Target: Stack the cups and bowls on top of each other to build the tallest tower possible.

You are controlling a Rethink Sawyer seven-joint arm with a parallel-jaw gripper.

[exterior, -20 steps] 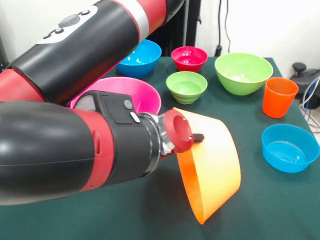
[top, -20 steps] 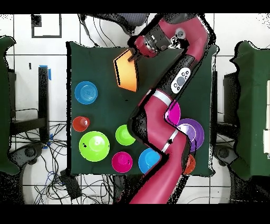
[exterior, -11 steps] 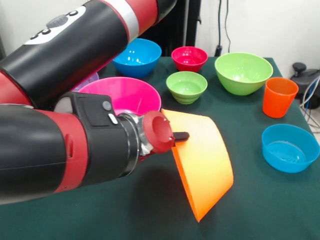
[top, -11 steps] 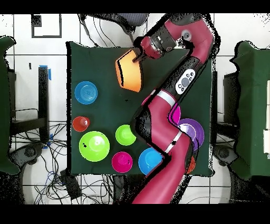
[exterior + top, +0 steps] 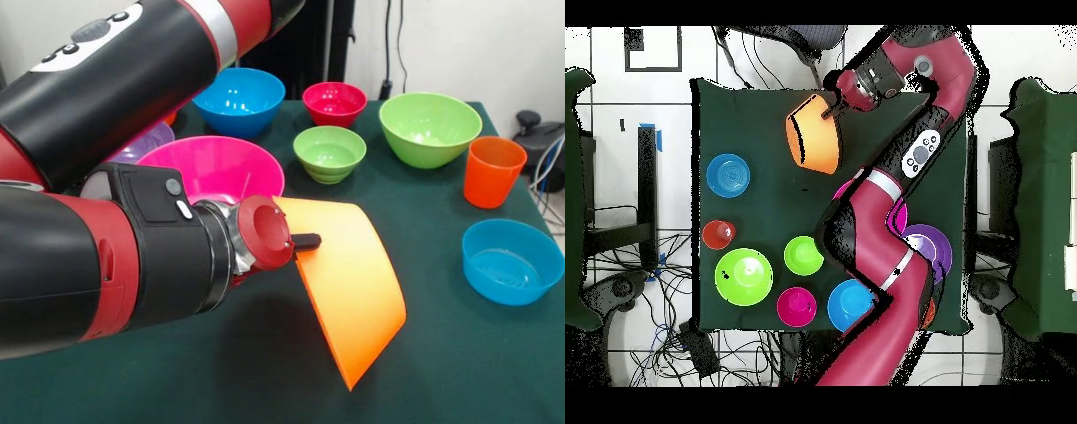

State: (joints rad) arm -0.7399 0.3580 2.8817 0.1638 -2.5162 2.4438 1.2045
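Bowls and one cup are to be stacked, and the large orange bowl (image 5: 353, 296) is the piece in hand: it is held clear of the green table (image 5: 494, 371), tipped on its side, by the gripper (image 5: 305, 240), which is pinched on the bowl's rim with a dark fingertip (image 5: 308, 240) seen against the outside wall. A light, thin, stiff plastic shell is judged from its glossy look, so little force should be needed, but a rim pinch on so smooth a wall may be expected to slip or swing if moved sharply. The rim is judged the only practical hold for a piece this wide. Just behind the gripper the large pink bowl (image 5: 216, 168) stands upright, a likely wide base. Farther off, the small green bowl (image 5: 329, 152), red bowl (image 5: 335, 103), blue bowl (image 5: 512, 261) and orange cup (image 5: 493, 170) stand apart and upright.
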